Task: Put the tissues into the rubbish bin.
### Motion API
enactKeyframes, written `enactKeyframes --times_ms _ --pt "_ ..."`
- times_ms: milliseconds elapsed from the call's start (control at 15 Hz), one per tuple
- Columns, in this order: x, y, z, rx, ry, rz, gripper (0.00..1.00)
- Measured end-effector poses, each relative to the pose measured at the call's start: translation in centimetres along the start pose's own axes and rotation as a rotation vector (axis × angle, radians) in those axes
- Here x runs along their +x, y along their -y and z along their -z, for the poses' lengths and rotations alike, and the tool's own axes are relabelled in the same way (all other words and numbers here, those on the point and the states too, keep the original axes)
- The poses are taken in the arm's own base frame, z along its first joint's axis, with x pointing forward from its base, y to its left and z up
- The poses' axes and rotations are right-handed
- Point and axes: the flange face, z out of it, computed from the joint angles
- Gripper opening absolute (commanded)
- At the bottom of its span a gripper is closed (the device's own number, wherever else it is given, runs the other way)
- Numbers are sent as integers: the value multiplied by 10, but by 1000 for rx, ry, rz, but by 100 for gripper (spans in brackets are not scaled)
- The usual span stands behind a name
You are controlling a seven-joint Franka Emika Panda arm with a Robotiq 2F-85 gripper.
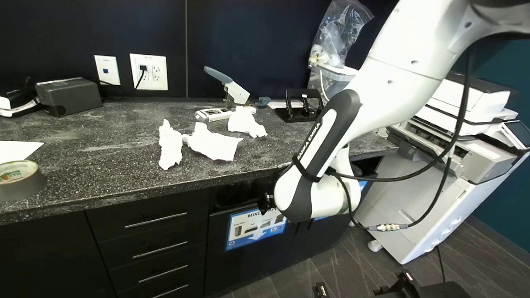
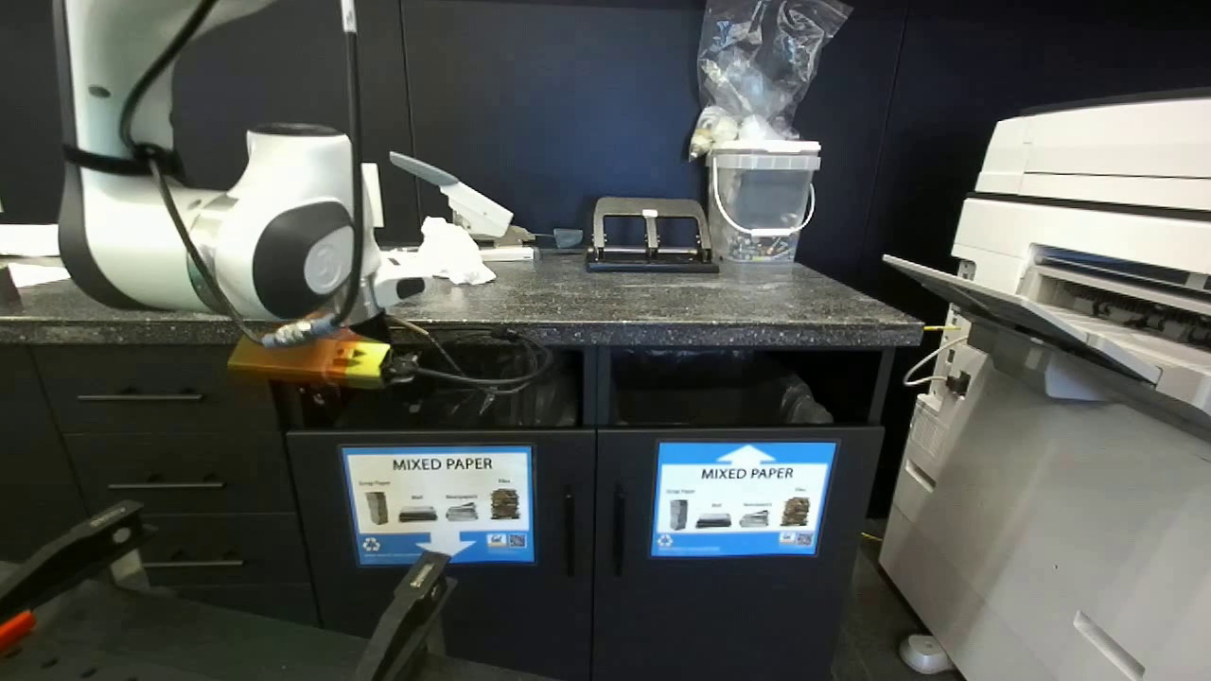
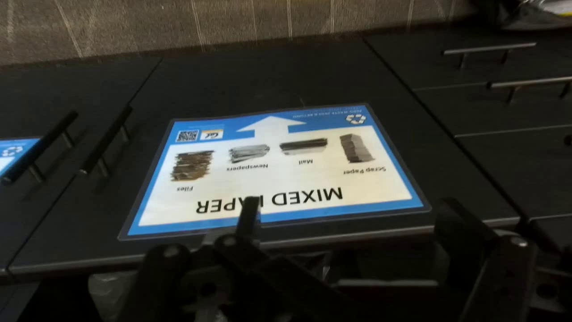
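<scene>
Three crumpled white tissues lie on the speckled dark counter in an exterior view: a left tissue [image 1: 170, 145], a middle tissue [image 1: 214, 143] and a back tissue [image 1: 246, 121] by the stapler. White crumpled tissue [image 2: 452, 252] also shows past the arm in an exterior view. Below the counter edge, the rubbish bin [image 2: 558, 605] has a dark front labelled MIXED PAPER and a lined opening on top. My gripper [image 3: 353, 212] hangs at that opening, its fingers [image 3: 249, 219] spread wide with nothing between them. Its tips are mostly hidden in both exterior views.
A second MIXED PAPER bin [image 2: 738, 605] stands beside it. On the counter are a large stapler [image 1: 232, 93], a hole punch [image 1: 304, 105], a clear bucket [image 2: 763, 203] and a tape roll [image 1: 20, 182]. Drawers [image 1: 153, 236] flank the bin; a printer [image 2: 1041, 454] stands nearby.
</scene>
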Motion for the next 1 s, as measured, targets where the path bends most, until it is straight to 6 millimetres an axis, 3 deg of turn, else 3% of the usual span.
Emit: enactKeyframes --times_ms 267,667,867,1000 --pt "24 11 61 6 74 82 100" --pt "117 58 174 -69 -10 272 100" --pt "160 91 210 -118 -58 369 100" --pt "178 106 218 -139 -84 424 100"
